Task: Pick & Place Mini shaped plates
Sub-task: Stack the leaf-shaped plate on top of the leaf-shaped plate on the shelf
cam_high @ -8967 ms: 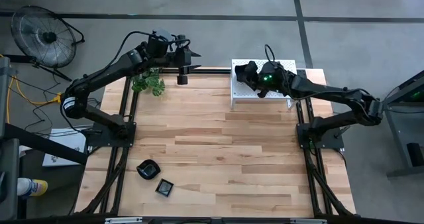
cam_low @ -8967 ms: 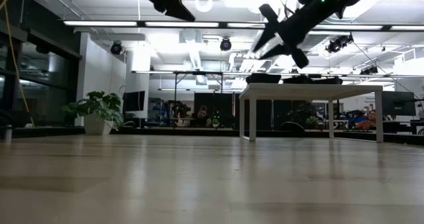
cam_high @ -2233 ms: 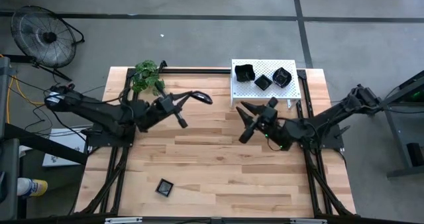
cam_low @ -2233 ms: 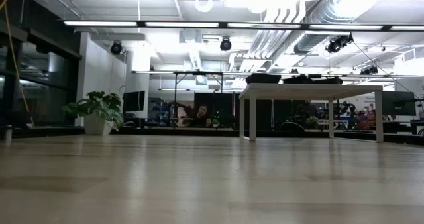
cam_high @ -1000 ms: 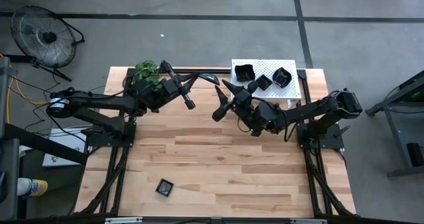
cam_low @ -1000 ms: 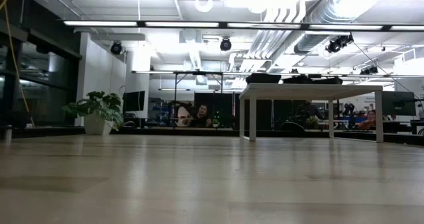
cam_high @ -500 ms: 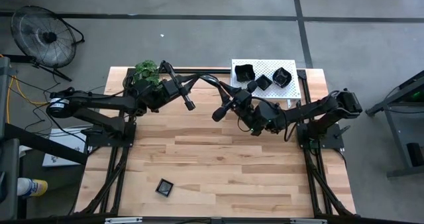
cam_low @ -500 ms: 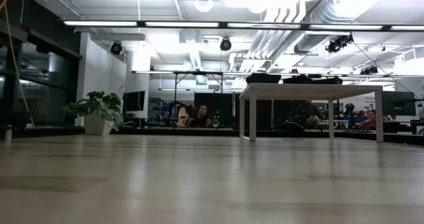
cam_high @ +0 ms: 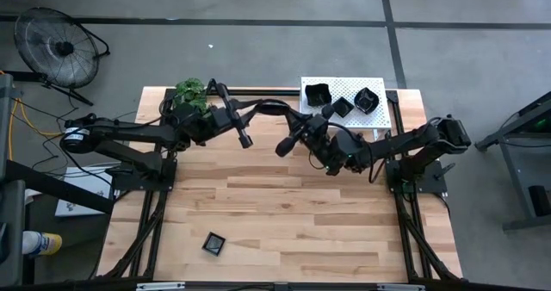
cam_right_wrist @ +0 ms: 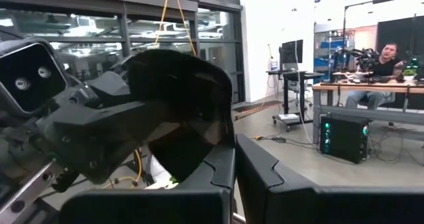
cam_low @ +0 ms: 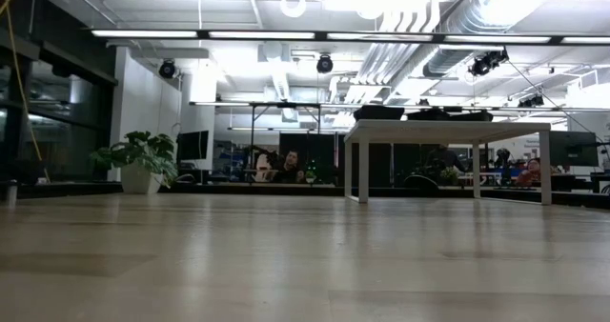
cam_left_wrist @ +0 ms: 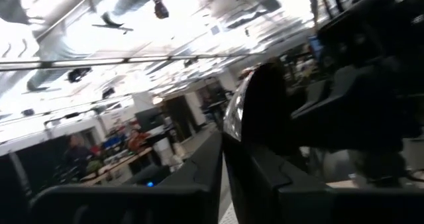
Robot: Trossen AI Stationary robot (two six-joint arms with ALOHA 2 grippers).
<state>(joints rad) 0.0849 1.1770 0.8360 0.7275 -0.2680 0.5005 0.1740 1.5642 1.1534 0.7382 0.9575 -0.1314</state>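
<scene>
1. Beside the white rack point(cam_high: 344, 119), the left gripper point(cam_high: 274, 107) and right gripper point(cam_high: 293, 133) both clamp one black plate point(cam_high: 282, 110).
2. Three plates point(cam_high: 342, 106) sit on the rack.
3. One plate point(cam_high: 213, 242) lies well apart from it.

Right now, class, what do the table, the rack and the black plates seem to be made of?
Table: pale wood planks, visible grain and seams, matte. Rack: white, perforated, probably painted metal or plastic. Black plates: glossy, showing bright reflections; glazed ceramic or plastic, cannot tell.
</scene>
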